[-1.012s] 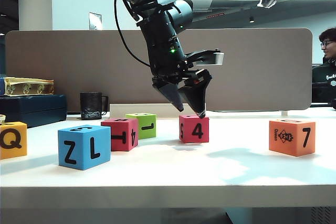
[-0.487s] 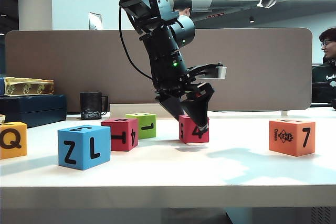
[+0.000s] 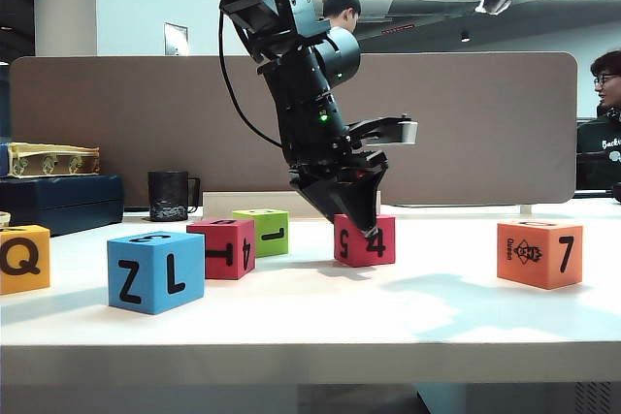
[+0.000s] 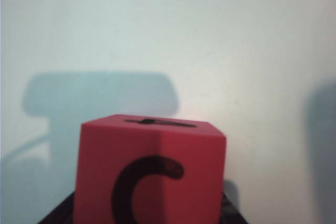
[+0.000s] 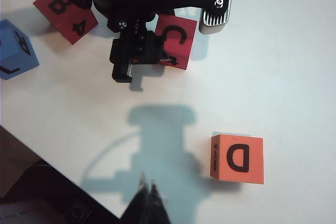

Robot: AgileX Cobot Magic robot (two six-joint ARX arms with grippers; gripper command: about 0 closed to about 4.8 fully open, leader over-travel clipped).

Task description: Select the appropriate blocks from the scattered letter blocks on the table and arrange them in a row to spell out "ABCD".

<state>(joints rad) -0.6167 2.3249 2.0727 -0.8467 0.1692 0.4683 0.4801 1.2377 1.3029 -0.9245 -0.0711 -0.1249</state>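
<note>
White desk (image 3: 310, 332), bearing six foam cubes: yellow-orange Q cube (image 3: 23, 258), blue Z-L cube (image 3: 155, 271), red cube (image 3: 221, 248), lime-green cube (image 3: 262, 231), pink-red cube (image 3: 364, 239), orange cube (image 3: 539, 252).

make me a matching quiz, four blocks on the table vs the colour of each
Blocks:
1. block with Z and L
2. block with 7
3. block with Q
4. block between the left claw fingers, showing C

Colours:
a. orange
b. pink-red
c. blue
d. yellow-orange

Pairs: 1-c, 2-a, 3-d, 4-b
</note>
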